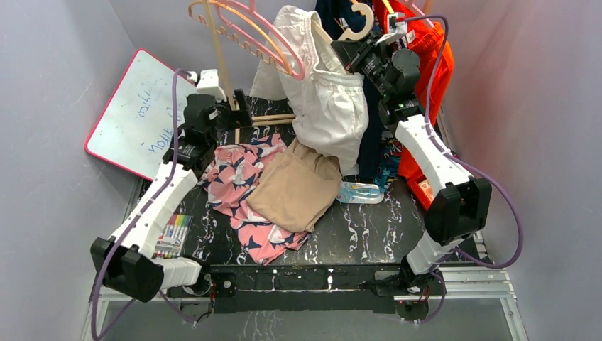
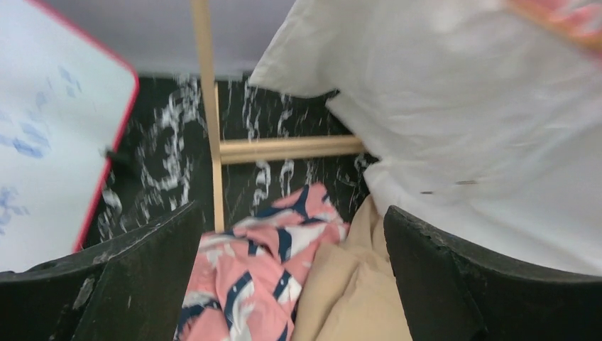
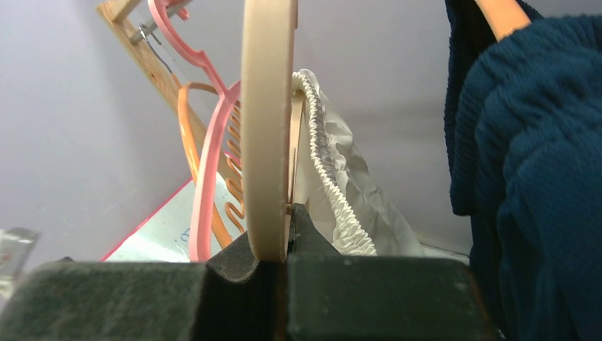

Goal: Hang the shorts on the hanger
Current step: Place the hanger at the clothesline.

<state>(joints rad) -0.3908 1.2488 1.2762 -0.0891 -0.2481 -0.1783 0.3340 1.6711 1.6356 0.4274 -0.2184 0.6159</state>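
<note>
The white shorts [image 1: 328, 106] hang draped from the beige hanger [image 1: 359, 23], whose hook shows at the top; their lower end rests on the clothes on the table. My right gripper [image 1: 349, 51] is shut on the hanger [image 3: 268, 128] just below the hook. In the right wrist view the gripper [image 3: 287, 238] has the gathered waistband of the shorts [image 3: 328, 170] right behind it. My left gripper [image 1: 245, 114] is open, high over the table to the left of the shorts [image 2: 461, 106]. Nothing lies between its fingers [image 2: 142, 270].
A pink navy-patterned garment [image 1: 241, 185] and tan shorts [image 1: 294, 188] lie mid-table. A wooden rack [image 1: 220, 57] carries pink hangers [image 1: 263, 35]. Orange [image 1: 429, 57] and navy clothes hang at the back right. A whiteboard [image 1: 138, 114] leans at the left, with markers [image 1: 174, 234] near the left arm.
</note>
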